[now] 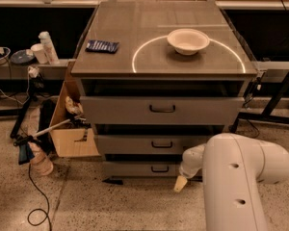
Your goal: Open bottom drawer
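Observation:
The bottom drawer (135,169) is the lowest, narrowest grey front of the metal cabinet, with a small black loop handle (160,169) at its centre. Its front lines up with the middle drawer (130,144) above it, and no tray shows. My gripper (180,183) hangs low at the end of the white arm (241,177), just right of and slightly below the handle, close to the floor. The arm's bulk hides the right end of the bottom drawer.
On the cabinet top stand a white bowl (188,40) and a dark blue packet (102,46). A cardboard box (72,129) with clutter, a bottle (40,161) and a cable (36,196) lie on the floor to the left. Black frame legs (272,105) stand to the right.

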`<state>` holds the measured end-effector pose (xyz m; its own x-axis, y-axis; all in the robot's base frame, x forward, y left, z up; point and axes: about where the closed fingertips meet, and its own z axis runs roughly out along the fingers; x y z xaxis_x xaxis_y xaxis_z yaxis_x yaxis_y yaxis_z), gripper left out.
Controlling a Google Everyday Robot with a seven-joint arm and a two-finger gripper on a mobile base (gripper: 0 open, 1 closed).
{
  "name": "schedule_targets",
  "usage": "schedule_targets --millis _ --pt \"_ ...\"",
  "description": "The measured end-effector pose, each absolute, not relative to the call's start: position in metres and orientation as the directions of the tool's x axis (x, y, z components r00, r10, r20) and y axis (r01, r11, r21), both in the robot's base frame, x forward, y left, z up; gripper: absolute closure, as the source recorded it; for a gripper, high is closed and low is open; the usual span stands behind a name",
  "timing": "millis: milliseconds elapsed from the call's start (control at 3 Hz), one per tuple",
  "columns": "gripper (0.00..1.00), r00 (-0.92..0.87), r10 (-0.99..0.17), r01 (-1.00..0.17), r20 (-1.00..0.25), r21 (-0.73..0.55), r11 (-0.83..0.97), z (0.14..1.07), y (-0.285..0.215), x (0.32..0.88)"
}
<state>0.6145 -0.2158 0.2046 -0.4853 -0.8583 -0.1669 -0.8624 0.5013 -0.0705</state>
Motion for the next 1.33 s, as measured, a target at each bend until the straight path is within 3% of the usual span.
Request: schedule_targets --millis 667,1333 --pt "0.03 -0.503 -0.850 -0.851 -0.157 -0.084 0.519 0.1838 -0.2070 0.6410" --pt "0.50 -0.503 -0.850 -0.851 -0.157 -0.084 0.519 0.1837 -0.2069 0.6410"
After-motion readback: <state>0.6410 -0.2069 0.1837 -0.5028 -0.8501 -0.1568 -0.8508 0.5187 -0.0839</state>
